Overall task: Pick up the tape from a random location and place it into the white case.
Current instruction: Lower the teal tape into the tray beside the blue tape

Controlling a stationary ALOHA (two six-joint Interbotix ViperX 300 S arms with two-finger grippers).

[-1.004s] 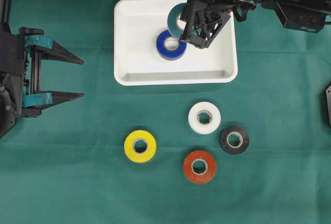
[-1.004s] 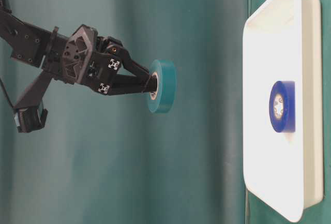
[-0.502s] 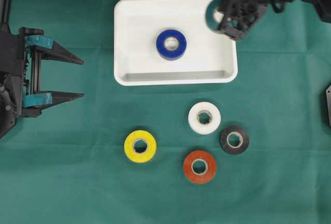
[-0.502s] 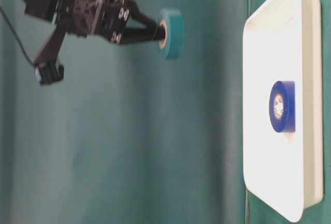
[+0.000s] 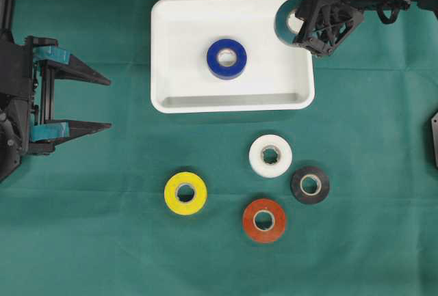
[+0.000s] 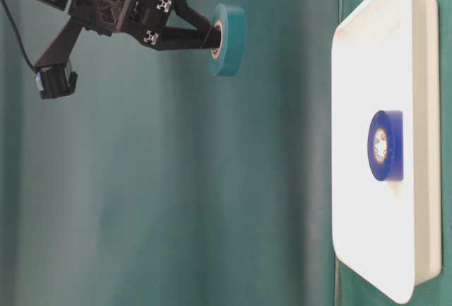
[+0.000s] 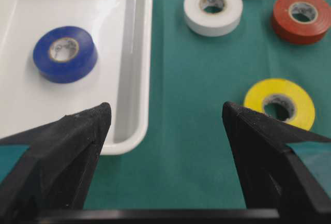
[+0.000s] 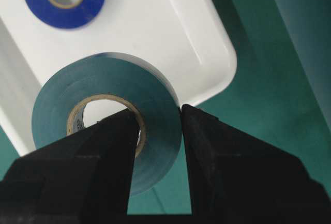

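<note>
The right hand (image 5: 309,31) grips a teal tape roll (image 5: 286,21): one finger goes through the hole of the roll and the other presses on the outside, so the jaws are closed on the wall of the roll. In the overhead view the roll hangs over the top right corner of the white case (image 5: 164,50), partly above the rim. In the table-level view the roll is well above the case, and the axis of its hole points down toward the bench (image 5: 102,241).

The important relation is this: the open floor of the case lies to the left and lower in the overhead view from the held roll, so the hand is probably too near the rim for a safe release here. A blue tape roll (image 5: 226,58) already lies flat near the middle of the case.

The left hand (image 5: 96,102) is open and holds nothing, at the left edge of the bench, well apart from the case. The right arm is clearly the nearer one.

Compared with one second ago, the right hand has moved from above the blue roll toward the right corner of the case. In the last half second it has shifted only a little. The yellow, white, black and red rolls have not moved.
</note>
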